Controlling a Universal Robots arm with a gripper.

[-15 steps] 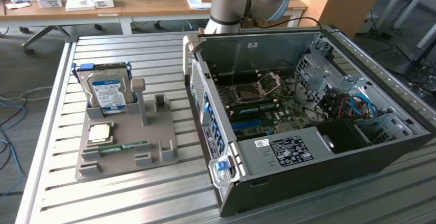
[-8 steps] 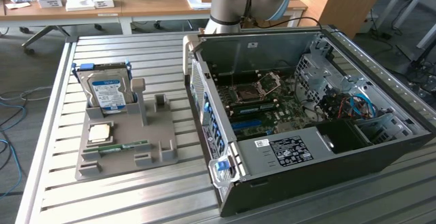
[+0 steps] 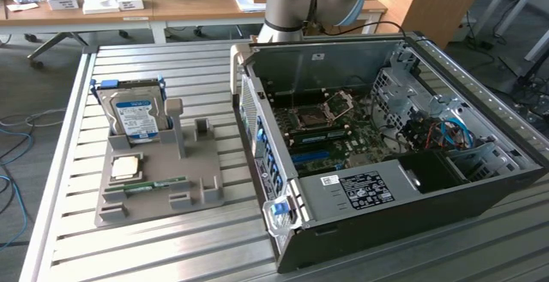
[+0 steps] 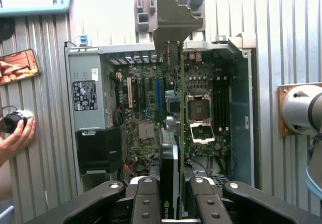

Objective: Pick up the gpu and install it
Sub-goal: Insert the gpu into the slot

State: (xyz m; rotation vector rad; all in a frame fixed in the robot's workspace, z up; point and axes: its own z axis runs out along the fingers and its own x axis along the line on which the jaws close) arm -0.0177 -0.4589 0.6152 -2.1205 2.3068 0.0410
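Wrist view: my tool clamped on gpu, card edge-on, hanging over motherboard inside open case. Reckon trick here: card edge parallel with blue slot, bracket at case's rear wall, zero tilt.

Exterior view gives you soft, even daylight; pale sheen on the tabletop slats, computer case interior shaded. In your wrist view the slats blow out white, and the pincer and gripped gpu read dark.
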